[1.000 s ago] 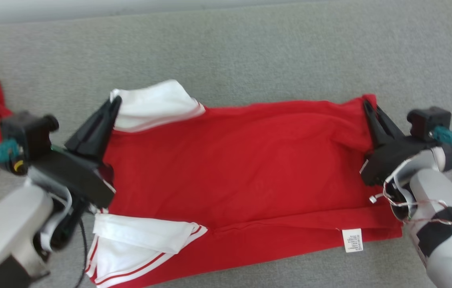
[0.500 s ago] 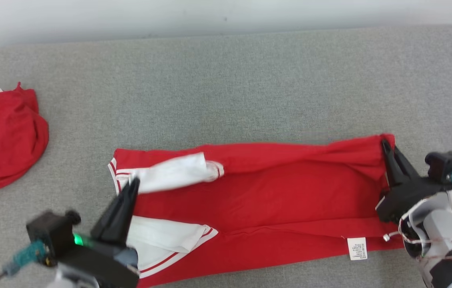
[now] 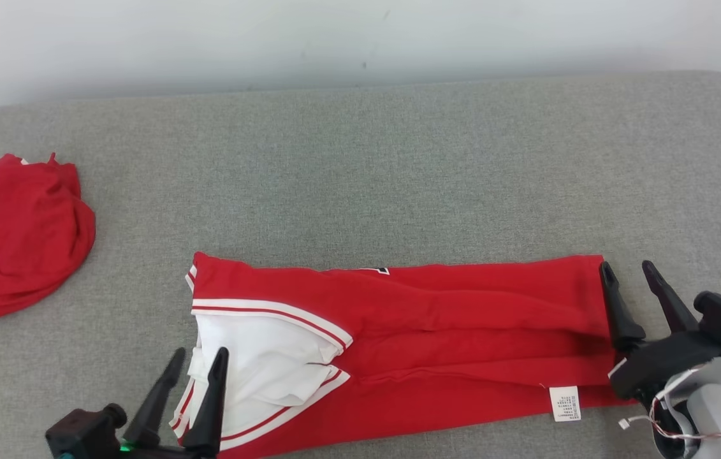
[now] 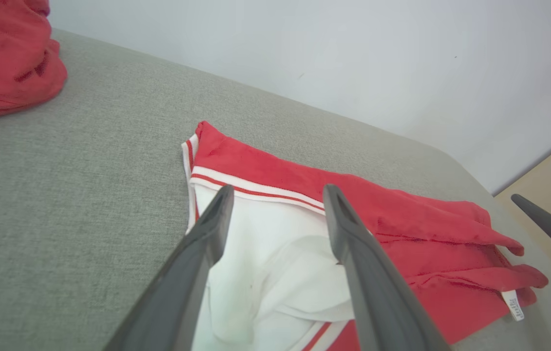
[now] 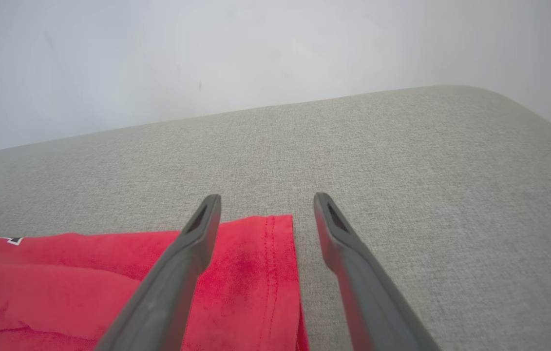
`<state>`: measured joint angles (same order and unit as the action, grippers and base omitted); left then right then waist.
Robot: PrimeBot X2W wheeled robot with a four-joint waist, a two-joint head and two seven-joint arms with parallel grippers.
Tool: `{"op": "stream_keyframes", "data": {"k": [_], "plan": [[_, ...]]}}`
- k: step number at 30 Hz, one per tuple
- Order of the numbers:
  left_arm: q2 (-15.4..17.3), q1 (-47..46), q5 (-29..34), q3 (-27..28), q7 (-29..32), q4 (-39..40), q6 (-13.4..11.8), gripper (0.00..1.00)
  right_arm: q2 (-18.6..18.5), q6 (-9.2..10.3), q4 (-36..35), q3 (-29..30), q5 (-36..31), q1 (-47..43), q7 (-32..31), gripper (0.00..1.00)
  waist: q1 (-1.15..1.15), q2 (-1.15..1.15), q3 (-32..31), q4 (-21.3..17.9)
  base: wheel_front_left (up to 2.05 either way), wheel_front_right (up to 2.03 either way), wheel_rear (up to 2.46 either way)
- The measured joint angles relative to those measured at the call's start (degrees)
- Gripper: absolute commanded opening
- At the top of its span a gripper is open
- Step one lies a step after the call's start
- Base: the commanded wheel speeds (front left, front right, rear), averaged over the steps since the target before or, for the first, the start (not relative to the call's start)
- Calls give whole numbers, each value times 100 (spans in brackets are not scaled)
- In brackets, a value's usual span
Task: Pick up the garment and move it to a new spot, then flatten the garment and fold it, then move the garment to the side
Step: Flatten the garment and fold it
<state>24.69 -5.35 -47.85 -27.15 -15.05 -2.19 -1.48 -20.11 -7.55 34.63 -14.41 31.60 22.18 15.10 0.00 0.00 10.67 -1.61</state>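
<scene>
Two end effectors, both released and empty, at opposite ends of a folded red jersey garment (image 3: 436,319) with white sleeves and red-and-white striped trim. The garment lies as a long band across the near part of the grey fabric-covered bench (image 3: 366,178). The left end effector (image 3: 201,357), fingers spread, points over the white sleeve at the garment's left end; contact cannot be told. The right end effector (image 3: 626,268), fingers likewise apart, straddles the hem at the garment's right end. A white care label (image 3: 565,403) projects from the near edge. A second, crumpled red cloth (image 3: 16,248) lies well apart, far left.
</scene>
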Motion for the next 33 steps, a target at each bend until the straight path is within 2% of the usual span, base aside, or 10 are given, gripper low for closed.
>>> {"op": "stream_keyframes", "data": {"k": [4, 8, 13, 17, 22, 32, 33], "plan": [[-372, 198, 541, 724, 0, 40, 59, 100, -40, 0, -201, 112, -5, -247, 1, 100, 0, 0, -77, -3, 0, 0, 0], [-777, 366, 1388, 1560, 0, 183, 166, 100, -67, 0, -176, 268, -36, -311, -157, 100, 0, 0, -136, 8, 0, 0, 0], [-1332, 581, 2424, 2497, 0, 393, 408, 100, 49, 0, -30, 388, -35, -359, -412, 100, 0, 0, -193, 66, 0, 0, 0], [-1707, 701, 2960, 3000, 0, 442, 610, 100, 169, 0, 155, 430, -18, -413, -553, 100, 0, 0, -229, 122, 0, 0, 0], [-1949, 781, 3327, 3344, 0, 371, 792, 100, 308, 0, 428, 453, -15, -456, -609, 100, 0, 1, -284, 168, 0, 0, 0], [-2130, 856, 3511, 3498, 0, 1, 889, 100, 587, 0, 1215, 389, 26, -288, -625, 100, 0, 1, -329, 273, 0, 0, 0], [-2137, 855, 3528, 3497, 0, -25, 889, 100, 602, 0, 1305, 387, 45, -245, -625, 43, 0, 1, -333, 282, 0, 0, 0]]}}
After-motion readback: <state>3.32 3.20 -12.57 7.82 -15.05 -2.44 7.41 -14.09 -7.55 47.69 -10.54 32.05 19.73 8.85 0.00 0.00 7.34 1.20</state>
